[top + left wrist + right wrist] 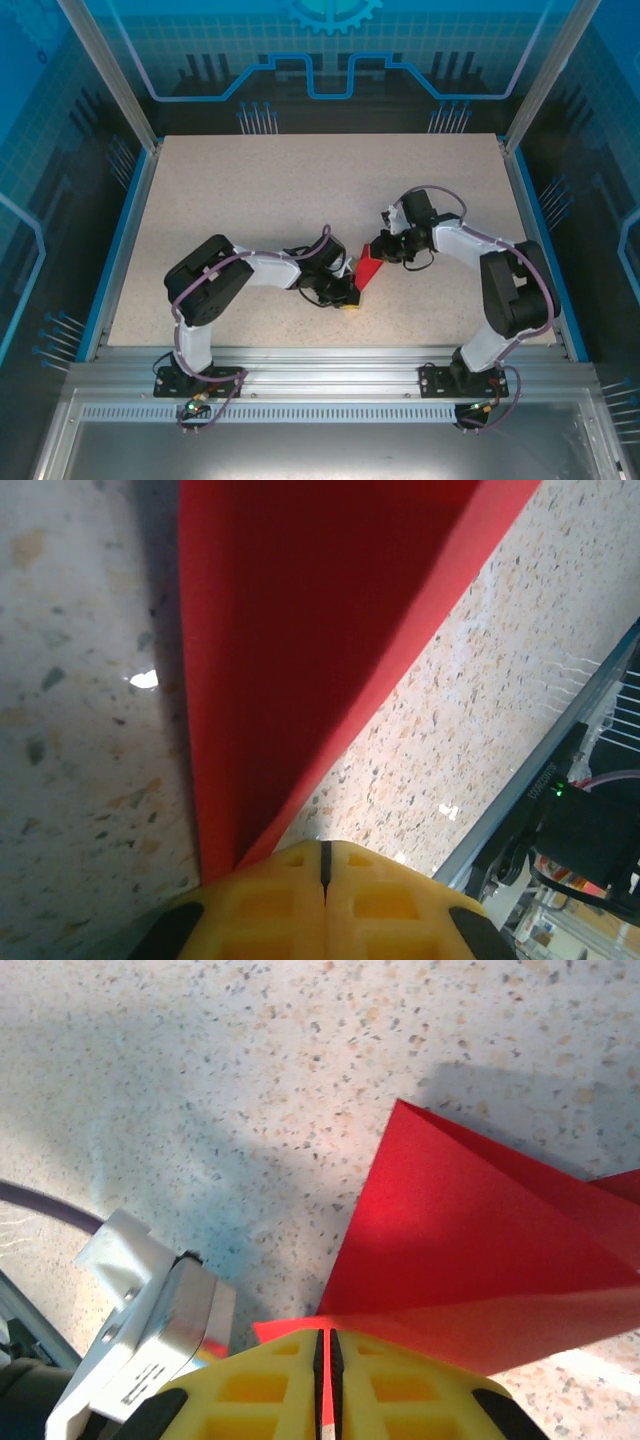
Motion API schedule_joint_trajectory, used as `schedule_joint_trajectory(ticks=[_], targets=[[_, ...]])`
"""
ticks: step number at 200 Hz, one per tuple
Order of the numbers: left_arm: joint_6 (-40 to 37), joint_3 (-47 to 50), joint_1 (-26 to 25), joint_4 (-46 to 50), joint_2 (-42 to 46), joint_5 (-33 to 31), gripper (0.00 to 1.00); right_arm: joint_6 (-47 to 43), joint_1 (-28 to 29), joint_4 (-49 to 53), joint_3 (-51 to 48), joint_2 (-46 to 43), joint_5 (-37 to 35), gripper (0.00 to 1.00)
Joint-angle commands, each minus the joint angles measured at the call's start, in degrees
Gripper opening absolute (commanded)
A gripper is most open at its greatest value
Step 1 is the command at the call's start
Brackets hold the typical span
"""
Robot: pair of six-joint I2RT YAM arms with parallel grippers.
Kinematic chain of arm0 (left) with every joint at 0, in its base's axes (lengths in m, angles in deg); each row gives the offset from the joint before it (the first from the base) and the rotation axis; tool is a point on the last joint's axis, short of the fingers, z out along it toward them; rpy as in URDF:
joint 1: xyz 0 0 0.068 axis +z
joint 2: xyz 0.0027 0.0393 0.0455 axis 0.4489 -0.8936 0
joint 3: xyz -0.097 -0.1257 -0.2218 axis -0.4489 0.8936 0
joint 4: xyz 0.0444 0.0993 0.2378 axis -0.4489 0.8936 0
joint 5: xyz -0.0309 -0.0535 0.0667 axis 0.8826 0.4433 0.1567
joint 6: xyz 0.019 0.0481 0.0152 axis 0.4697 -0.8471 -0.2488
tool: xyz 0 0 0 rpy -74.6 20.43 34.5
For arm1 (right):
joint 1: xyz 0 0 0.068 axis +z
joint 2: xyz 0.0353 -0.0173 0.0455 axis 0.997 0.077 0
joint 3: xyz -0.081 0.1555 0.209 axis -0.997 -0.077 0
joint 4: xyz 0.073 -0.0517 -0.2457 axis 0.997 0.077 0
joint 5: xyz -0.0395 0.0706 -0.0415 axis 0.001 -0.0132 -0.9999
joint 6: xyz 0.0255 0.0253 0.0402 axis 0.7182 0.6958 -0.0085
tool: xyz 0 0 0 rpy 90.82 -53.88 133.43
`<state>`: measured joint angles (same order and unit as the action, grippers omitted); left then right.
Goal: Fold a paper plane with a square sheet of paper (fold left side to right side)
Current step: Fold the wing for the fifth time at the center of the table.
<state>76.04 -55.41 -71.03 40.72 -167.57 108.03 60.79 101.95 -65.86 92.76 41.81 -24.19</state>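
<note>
**A:** Where was the red paper [368, 270] at that frame?

**B:** Centre-front of the table [250, 200], folded to a pointed shape, lying between your two grippers. Your right gripper [325, 1345] was slightly open over it: a thin red edge ran up the slit between its yellow fingers [250, 1390]. One creased flap stood up off the surface.

**A:** Left gripper [323, 865]?

**B:** Pressed shut, with its yellow pads [400, 900] meeting on a dark seam. The paper's narrow end ran down just beside one pad. Couldn't tell if it touched.

**A:** Room to move?

**B:** You had bare tabletop across the far half and out to the blue border [122, 250] on both sides. The near side was tighter, since the metal rail [330, 360] lay not far behind the left gripper. The two grippers sat close together over the paper.
</note>
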Motion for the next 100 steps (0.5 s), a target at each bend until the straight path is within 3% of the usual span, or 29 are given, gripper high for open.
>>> schedule_joint_trajectory(ticks=[1, 55, 100], targets=[[1.8, 2.4, 0.9, 1.4, -1.2, -1.9, 0.06, -2.9, 0.6, 3.8, -0.9, -2.1, 2.1, 0.13], [2.0, 2.5, 1.1, 1.1, -0.8, -1.9, 0.06, 0.0, 5.0, -0.3, -5.3, -0.7, 2.4, 0.12], [1.9, 2.2, 1.2, 1.1, 0.1, -1.0, 0.06, 0.2, 5.1, -1.0, -1.3, 5.3, -0.7, 0.1]])
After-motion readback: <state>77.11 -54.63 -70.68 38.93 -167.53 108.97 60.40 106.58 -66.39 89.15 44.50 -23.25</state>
